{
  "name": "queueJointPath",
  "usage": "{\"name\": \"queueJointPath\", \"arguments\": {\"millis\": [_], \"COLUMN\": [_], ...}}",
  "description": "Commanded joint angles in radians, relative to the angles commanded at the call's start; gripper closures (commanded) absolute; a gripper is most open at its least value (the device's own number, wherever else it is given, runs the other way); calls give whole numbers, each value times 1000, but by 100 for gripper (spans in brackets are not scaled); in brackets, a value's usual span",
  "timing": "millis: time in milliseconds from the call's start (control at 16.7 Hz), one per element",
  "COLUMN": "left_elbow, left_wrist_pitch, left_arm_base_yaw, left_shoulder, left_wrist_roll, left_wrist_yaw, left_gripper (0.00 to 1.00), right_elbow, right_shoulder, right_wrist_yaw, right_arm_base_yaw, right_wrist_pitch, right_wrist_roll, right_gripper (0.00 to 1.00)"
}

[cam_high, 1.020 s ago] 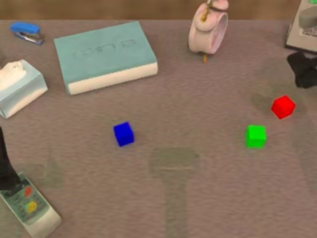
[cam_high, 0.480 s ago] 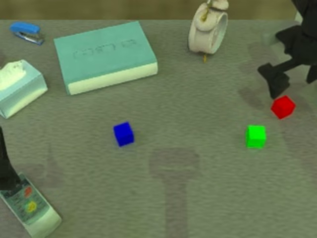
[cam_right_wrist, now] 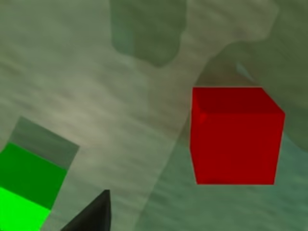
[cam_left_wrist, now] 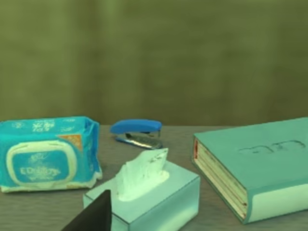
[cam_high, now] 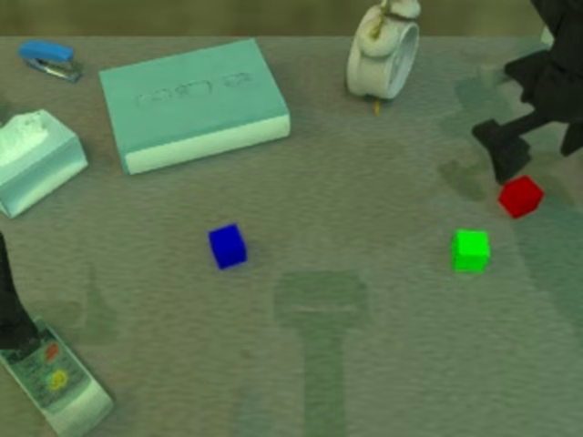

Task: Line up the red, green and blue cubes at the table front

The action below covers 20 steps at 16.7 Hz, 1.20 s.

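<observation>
Table (cam_high: 364, 364): grey-brown mottled surface filling the top view and carrying everything below.

Book (cam_high: 191, 102): teal cover, pale page edges, lying flat at the rear left; also seen in the left wrist view (cam_left_wrist: 255, 168).

Tissue box (cam_high: 36, 159): pale teal, at the left edge, a white tissue standing out of its slot; in the left wrist view (cam_left_wrist: 149, 192) it sits just in front of the camera.

Wipes pack (cam_left_wrist: 48, 154): blue, seen only in the left wrist view, beside the tissue box.

Alarm clock (cam_high: 383, 59): white, upright at the rear centre.

Remote (cam_high: 55, 382): pale, with red and yellow buttons, at the front left corner.

Left arm (cam_high: 11, 309): dark form at the left edge, just above the remote; whether its pincer is open or closed cannot be told.

Right gripper (cam_high: 510, 164): black, at the rear right, poised over the red cube's rear-left side; 1 dark fingertip (cam_right_wrist: 91, 216) shows in the right wrist view, and the pincer's opening cannot be told.

Stapler (cam_high: 47, 59): blue, at the rear left corner.

3 cubes, all resting on the table:
- Red cube (cam_high: 520, 196): right side, close under the right gripper (cam_right_wrist: 233, 134).
- Green cube (cam_high: 471, 249): near the red cube, to its front left (cam_right_wrist: 26, 192).
- Blue cube (cam_high: 227, 246): left of centre, well apart from the other 2.
</observation>
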State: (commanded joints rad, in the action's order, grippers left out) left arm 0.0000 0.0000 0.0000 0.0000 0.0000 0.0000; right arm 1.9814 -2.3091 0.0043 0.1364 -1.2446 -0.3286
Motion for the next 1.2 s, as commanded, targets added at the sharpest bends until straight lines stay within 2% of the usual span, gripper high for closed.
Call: {"name": "queueJointPath", "arguments": {"millis": [420, 720, 1200], "left_elbow": [0, 0, 0], "left_wrist_pitch": [0, 0, 0], "left_arm_base_yaw": [0, 0, 0], "left_shoulder": [0, 0, 0], "left_wrist_roll": [0, 0, 0], "left_wrist_yaw": [0, 0, 0], "left_gripper": [0, 0, 0], "right_elbow": [-175, -195, -195], "right_shoulder": [-74, -84, -84], "right_wrist_yaw": [1, 1, 1], "right_arm_base_yaw": [5, 5, 5], "right_wrist_pitch": [257, 281, 281], "right_wrist_roll": [3, 3, 3], "right_gripper": [0, 0, 60]}}
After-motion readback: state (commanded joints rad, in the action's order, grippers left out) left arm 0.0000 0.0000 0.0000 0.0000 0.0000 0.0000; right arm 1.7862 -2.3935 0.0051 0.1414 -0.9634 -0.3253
